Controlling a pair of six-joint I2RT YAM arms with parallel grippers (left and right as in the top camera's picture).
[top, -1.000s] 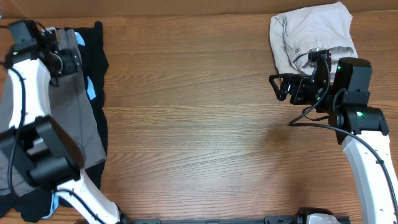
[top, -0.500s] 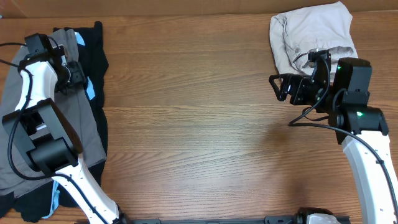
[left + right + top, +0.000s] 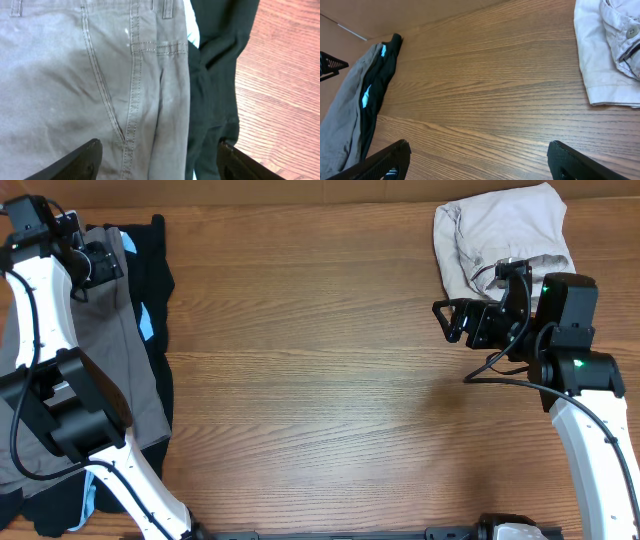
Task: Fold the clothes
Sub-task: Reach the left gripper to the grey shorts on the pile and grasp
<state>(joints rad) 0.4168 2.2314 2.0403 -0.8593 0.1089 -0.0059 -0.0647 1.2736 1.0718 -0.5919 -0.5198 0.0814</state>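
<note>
**A:** Where did the clothes lie at that moment?

**B:** The grey shorts (image 3: 65, 75) lay spread along the left edge of the desk (image 3: 320, 380). They sat on a black garment (image 3: 215, 75) with light-blue stripes, which showed along their right side. A beige garment (image 3: 505, 235) sat bunched in the far right corner, well apart from the other two.

**A:** And the pincers?

**B:** The left pincer (image 3: 157, 162) hung over the far end of the shorts, above the belt loops and the pocket seam. It was released, fingers wide, with only cloth beneath and nothing gripped. The right pincer (image 3: 480, 162) was released and empty too, over bare desk just near of the beige garment.

**A:** Which step was that, then?

**B:** I judged it the very start of folding the shorts. They looked flat, with no fold that I could make out, and the left pincer seemed placed for a first pick at the far edge.

**A:** What did the next move call for?

**B:** Probably lowering onto the waistband and pinching the grey layer alone, then drawing it towards the near end. The black cloth lay directly underneath, so a deep pinch could have caught both. The right arm was too far away to steady anything.
</note>
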